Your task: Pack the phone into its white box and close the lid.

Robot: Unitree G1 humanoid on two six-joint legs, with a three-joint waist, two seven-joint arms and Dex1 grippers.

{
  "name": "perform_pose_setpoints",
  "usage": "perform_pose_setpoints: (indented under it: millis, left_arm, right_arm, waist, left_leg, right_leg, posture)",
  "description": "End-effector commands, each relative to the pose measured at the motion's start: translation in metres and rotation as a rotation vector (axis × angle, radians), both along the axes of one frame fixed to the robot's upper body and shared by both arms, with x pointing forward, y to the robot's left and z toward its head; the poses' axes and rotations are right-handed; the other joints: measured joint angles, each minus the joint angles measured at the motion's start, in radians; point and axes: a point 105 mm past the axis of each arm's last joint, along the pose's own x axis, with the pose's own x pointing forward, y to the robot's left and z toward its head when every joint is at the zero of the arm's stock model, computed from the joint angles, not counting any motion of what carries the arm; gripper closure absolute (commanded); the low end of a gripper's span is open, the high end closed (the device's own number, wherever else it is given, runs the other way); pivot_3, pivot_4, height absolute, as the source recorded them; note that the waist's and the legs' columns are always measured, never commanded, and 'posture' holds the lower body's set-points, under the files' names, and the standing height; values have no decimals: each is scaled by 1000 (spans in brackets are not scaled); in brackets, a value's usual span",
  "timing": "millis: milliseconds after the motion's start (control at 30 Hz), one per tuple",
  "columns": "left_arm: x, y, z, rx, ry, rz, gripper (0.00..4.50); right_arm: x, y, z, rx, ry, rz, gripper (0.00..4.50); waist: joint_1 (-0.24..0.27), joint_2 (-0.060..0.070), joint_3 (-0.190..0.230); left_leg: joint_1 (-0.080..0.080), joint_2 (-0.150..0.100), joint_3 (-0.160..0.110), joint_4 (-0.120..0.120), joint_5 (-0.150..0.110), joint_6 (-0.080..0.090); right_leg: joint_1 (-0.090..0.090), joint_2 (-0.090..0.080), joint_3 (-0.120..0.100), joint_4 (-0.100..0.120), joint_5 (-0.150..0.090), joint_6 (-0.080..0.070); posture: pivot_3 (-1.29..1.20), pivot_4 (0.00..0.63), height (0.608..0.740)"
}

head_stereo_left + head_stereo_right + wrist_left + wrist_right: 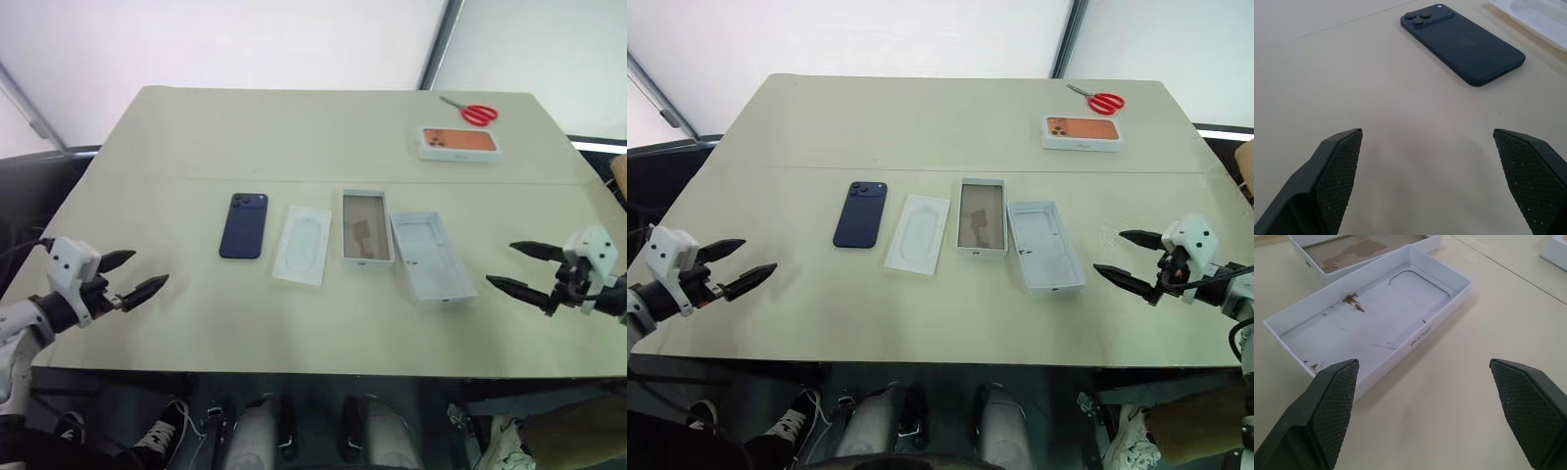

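1. Head camera: I see the slim navy-blue phone (244, 225) lying back-up on the beige table (294, 137). To its right sit a flat white insert (303, 244), the shallow white box (366, 227) with its brownish floor, then the taller white lid (432, 257), open side up. The left gripper (129, 276) and right gripper (522, 267) hover spread and empty over the left and right sides of the table.
2. Left wrist: my fingers (1337, 166) gape, the phone lying beyond them.
3. Right wrist: fingers (1334, 401) apart, with the lid just ahead.
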Motion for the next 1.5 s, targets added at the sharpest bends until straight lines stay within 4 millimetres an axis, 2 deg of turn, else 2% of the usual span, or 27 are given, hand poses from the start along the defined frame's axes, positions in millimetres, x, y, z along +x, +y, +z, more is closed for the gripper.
perform_pose_setpoints:
  millis: [33,600,833,967,1067,1133,1300,1367,1433,1500]
  left_arm:
    - [3,4,22,37,-82,8,0]
    - [9,-8,24,22,-69,-33,0]
    - [13,-28,30,-33,-60,-89,0]
    - [17,-39,26,-52,-11,-92,0]
    - [21,-56,25,-110,40,-116,0]
    - [25,-71,27,-129,36,-138,0]
    - [31,-112,24,-283,124,-189,0]
    - [34,-125,21,-315,150,-191,0]
    - [35,-135,18,-336,167,-197,0]
    - [36,-146,12,-388,209,-201,0]
  right_arm:
    - [2,-5,16,-20,-57,-10,34]
    - [11,9,18,-16,-72,21,34]
    - [16,19,22,-19,-86,49,34]
    - [18,30,25,-21,-97,86,34]
    - [22,52,33,-27,-121,160,34]
    - [23,74,38,-51,-143,238,34]
    - [17,149,44,-28,-182,469,34]
    - [14,170,49,-6,-196,529,34]
    - [13,181,52,12,-205,551,34]
    - [17,183,51,21,-208,540,34]
  waist:
    - [0,0,0]
    - [-1,0,0]
    - [-1,1,0]
    - [0,1,0]
    - [-1,1,0]
    - [-1,1,0]
    - [0,1,0]
    - [2,1,1]
    - [4,1,1]
    - [4,0,0]
  left_leg:
    - [0,0,0,0,0,0]
    - [0,0,0,0,0,0]
    - [0,0,0,0,0,0]
    - [0,0,0,0,0,0]
    - [0,0,0,0,1,0]
    - [0,0,0,0,2,2]
    - [0,0,0,0,2,3]
    - [0,0,0,0,2,3]
    - [0,0,0,1,2,3]
    - [0,0,0,1,3,3]
  right_leg:
    - [0,0,0,0,0,0]
    - [0,0,0,0,0,0]
    - [0,0,0,0,1,2]
    - [0,0,0,0,2,3]
    - [1,1,0,0,2,3]
    - [1,1,0,0,2,3]
    - [1,2,0,0,2,3]
    - [1,2,0,1,2,3]
    - [2,3,0,1,2,3]
    - [2,3,0,1,2,3]
  posture:
    - [0,150,738]
    - [0,150,738]
    - [0,150,738]
    - [0,150,738]
    - [0,150,738]
    - [0,150,738]
    - [0,150,738]
    - [0,150,738]
    - [0,150,738]
    - [0,150,738]
